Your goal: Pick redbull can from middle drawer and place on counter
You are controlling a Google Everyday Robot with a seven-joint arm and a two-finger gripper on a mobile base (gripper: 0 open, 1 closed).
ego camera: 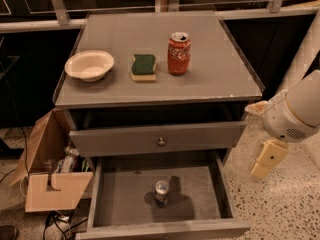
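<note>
The redbull can (161, 191) stands upright on the floor of the open middle drawer (120, 196), near its middle, and I see its silver top from above. The counter (220, 79) is the grey cabinet top above it. My gripper (265, 159) hangs from the white arm at the right of the cabinet. It is level with the drawers, outside the drawer's right wall and well apart from the can. It holds nothing that I can see.
On the counter stand a red Coca-Cola can (178, 53), a green-and-yellow sponge (143, 66) and a cream bowl (89, 65). The drawer front with a round knob (161, 142) is slightly pulled out above. An open cardboard box (50, 179) sits on the floor at left.
</note>
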